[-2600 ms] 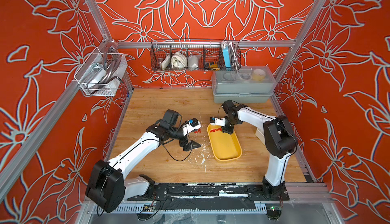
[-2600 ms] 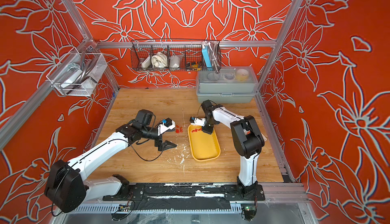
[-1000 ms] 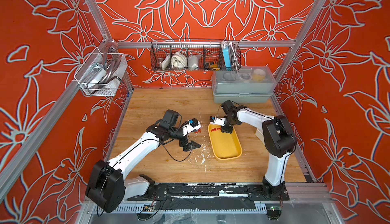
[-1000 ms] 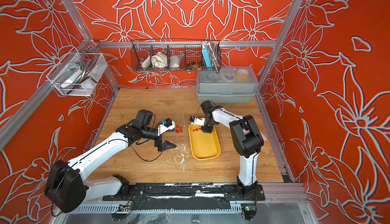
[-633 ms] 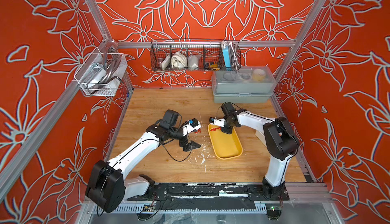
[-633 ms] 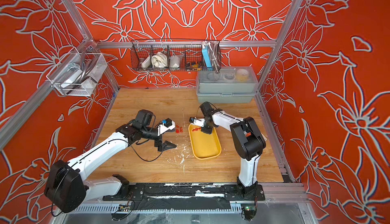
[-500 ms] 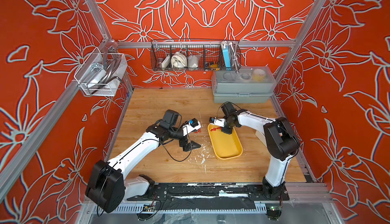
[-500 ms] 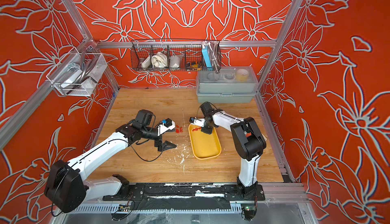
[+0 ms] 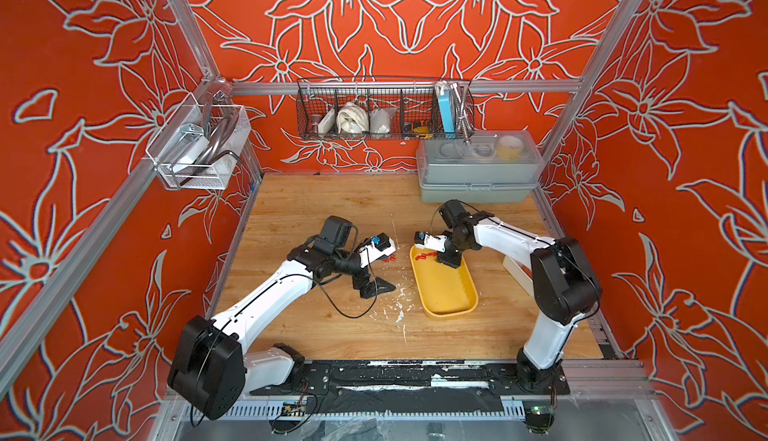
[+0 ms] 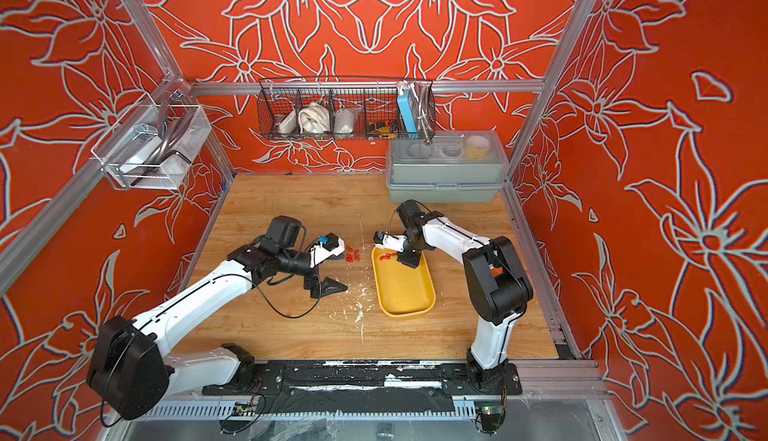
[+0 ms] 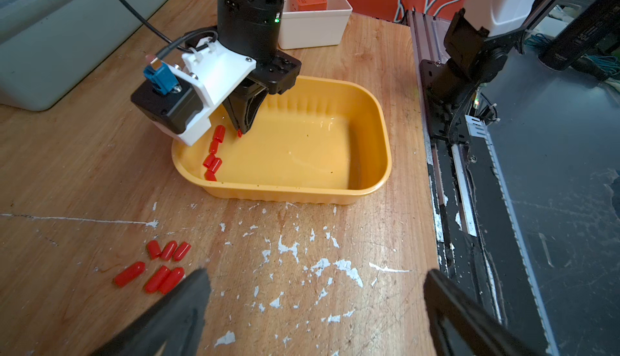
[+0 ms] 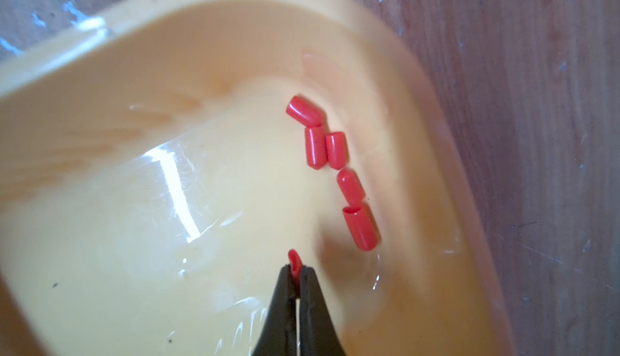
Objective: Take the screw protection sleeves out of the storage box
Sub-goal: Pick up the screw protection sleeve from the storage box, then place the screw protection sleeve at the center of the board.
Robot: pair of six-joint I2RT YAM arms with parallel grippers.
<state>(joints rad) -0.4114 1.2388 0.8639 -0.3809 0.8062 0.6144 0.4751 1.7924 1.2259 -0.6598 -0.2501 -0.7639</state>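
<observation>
Jaws of the right gripper (image 12: 296,272), just closed, are pinching one sleeve (image 12: 294,259) inside the box (image 11: 379,126), so lifting out is becoming possible. Five sleeves (image 12: 350,186) are lying there; six on the table (image 11: 369,52) near the left gripper (image 11: 317,275), gaping empty.

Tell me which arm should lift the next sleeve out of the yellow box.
Right. The right gripper is inside the storage box, shut on a sleeve, five other sleeves beside it. The left gripper stands open over the table, outside the box, near the six sleeves already out.
</observation>
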